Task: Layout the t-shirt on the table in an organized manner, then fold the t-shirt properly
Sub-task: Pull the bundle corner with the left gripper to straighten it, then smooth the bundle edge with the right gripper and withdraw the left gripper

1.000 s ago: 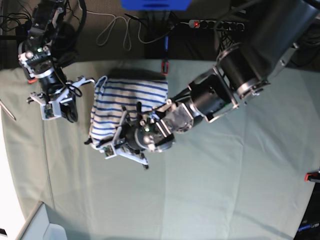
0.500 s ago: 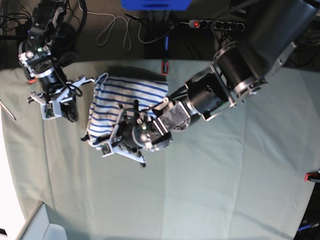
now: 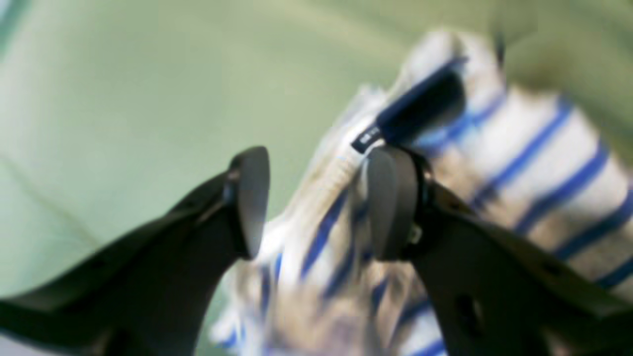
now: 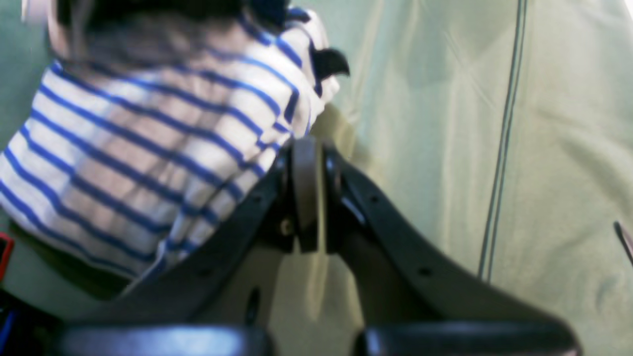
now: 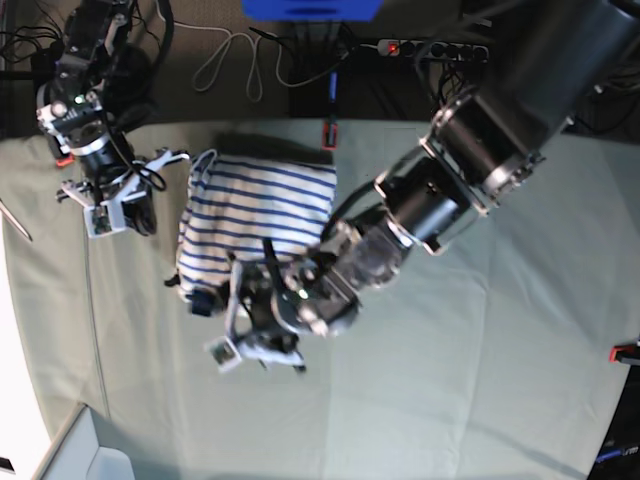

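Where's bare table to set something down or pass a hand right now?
Widest bare cloth of the table: in the base view, below and right of the left gripper, out to the red clamp. A narrower strip lies left of the t-shirt, below the right gripper. Crowded: around the t-shirt, between both arms.

Behind the far edge, a white cable [image 5: 232,62] can be seen looped on the dark floor, and a power strip [image 5: 432,47] with a lit red switch is laid out next to it. A blue box [image 5: 311,8] is cut off by the top of the base view. A red clamp [image 5: 328,133] is fixed at the far edge, another red clamp [image 5: 626,352] on the side. A pale bin [image 5: 85,450] is tucked into the near corner.
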`<state>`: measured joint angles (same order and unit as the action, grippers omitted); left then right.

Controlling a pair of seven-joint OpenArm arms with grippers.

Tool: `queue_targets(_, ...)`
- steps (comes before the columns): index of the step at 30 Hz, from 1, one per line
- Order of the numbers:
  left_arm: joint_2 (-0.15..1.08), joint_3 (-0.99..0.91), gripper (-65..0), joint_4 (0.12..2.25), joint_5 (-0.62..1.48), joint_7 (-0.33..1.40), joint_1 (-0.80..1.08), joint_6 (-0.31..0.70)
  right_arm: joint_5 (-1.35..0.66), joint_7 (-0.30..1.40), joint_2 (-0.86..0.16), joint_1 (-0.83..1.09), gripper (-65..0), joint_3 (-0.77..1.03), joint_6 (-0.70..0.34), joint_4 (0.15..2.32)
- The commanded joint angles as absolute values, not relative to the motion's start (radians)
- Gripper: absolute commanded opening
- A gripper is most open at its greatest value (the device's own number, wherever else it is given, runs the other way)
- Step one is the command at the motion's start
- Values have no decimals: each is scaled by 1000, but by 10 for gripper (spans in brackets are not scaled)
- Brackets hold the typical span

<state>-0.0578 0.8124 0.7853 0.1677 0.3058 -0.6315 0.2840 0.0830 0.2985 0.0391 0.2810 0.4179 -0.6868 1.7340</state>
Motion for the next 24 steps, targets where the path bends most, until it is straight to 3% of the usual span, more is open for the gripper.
queue_targets(1,-51,786,-337,820,170,289,-657,278,64,263,35,280,-650,420,-698,1776)
queue_targets(10,142,593,-337,1099,177,308,-506,278,62,265,91,343,-650,412,-698,1900)
queue_targets(16,205,298,-339,1319,170,453,-217,278,67,260,110,321,-650,323,-698,1814)
queue_targets(24,202,-125,-339,1520,179,512,119,288,68,265,107,133,-650,219,-698,1587)
